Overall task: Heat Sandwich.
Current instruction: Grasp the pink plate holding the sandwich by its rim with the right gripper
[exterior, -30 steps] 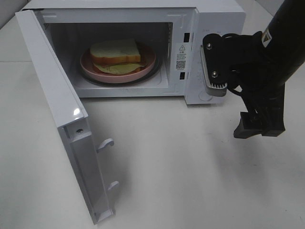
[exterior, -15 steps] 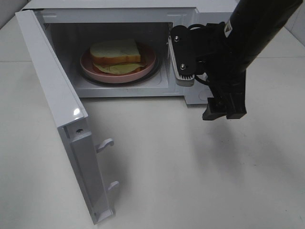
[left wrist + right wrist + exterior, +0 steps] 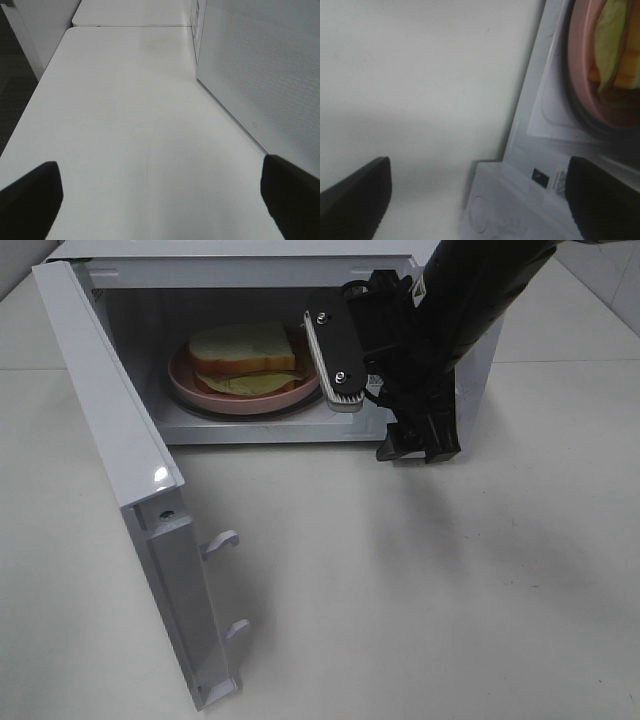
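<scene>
The sandwich (image 3: 243, 352), pale bread with tan crust and yellow-green filling, lies on a round pink plate (image 3: 312, 375) inside the open microwave (image 3: 250, 265). My right gripper (image 3: 378, 405) hangs open in front of the cavity's right edge, with one ribbed finger (image 3: 333, 360) just right of the plate and nothing between the fingers. In the right wrist view the gripper (image 3: 480, 200) is open over the table, with the plate (image 3: 580, 65) and the sandwich filling (image 3: 612, 45) at the edge. My left gripper (image 3: 160, 200) is open and empty beside the microwave's side wall (image 3: 265, 75); the high view does not show it.
The microwave door (image 3: 120, 440) swings wide toward the front left, its latch hooks (image 3: 222, 540) sticking out. The right arm (image 3: 470, 290) covers the control panel. White tabletop (image 3: 400, 590) spreads in front. A table edge (image 3: 30, 105) runs along the left wrist view.
The right arm has swept left across the microwave's control panel to the cavity's right edge, its gripper staying open. Sandwich, plate and door have not moved.
</scene>
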